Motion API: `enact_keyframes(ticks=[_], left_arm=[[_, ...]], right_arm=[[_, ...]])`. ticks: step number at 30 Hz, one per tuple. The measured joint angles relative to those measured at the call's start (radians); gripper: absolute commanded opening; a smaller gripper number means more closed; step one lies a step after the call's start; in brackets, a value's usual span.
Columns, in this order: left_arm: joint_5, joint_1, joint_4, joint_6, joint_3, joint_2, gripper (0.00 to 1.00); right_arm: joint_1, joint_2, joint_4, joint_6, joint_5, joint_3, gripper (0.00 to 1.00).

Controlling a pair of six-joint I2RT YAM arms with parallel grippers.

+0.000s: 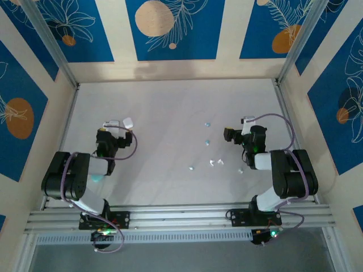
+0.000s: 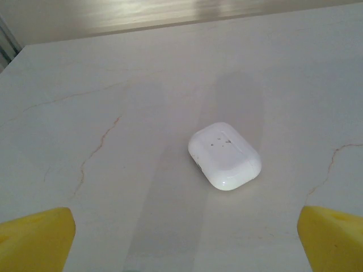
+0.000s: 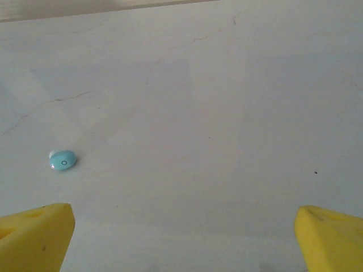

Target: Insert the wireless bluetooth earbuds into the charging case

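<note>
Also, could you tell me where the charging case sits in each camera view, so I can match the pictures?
Top external: the white charging case lies left of centre on the table, just off the tip of the left gripper.
Left wrist: slightly right of centre, ahead of the yellow fingertips.
Right wrist: this camera faces a teal earbud at left.
Shared landmark: the left gripper, pointing at the case in both.

The glossy white, rounded plastic charging case lies flat, lid shut. Tiny white and pale teal plastic earbuds lie scattered loose, well to its right.
</note>
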Motion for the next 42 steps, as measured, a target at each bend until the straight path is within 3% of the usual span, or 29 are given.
enact_keyframes(ticks=[26, 30, 34, 38, 42], left_arm=[[-0.006, 0.0, 0.002, -0.002, -0.003, -0.002, 1.0], [-0.031, 0.0, -0.047, -0.009, -0.011, -0.07, 1.0], [-0.069, 0.002, -0.202, -0.044, 0.027, -0.209, 1.0], [-0.154, 0.003, -0.449, -0.136, 0.144, -0.323, 1.0], [-0.173, 0.008, -0.714, -0.225, 0.283, -0.383, 1.0]], right_arm=[[-0.008, 0.0, 0.001, 0.006, -0.008, 0.0, 0.99], [0.01, -0.035, -0.027, -0.004, -0.007, 0.0, 0.99], [0.015, -0.167, -0.252, 0.019, -0.004, 0.079, 0.99], [0.008, -0.26, -0.606, 0.153, 0.04, 0.297, 0.99], [-0.038, -0.293, -0.84, 0.268, -0.032, 0.439, 0.99]])
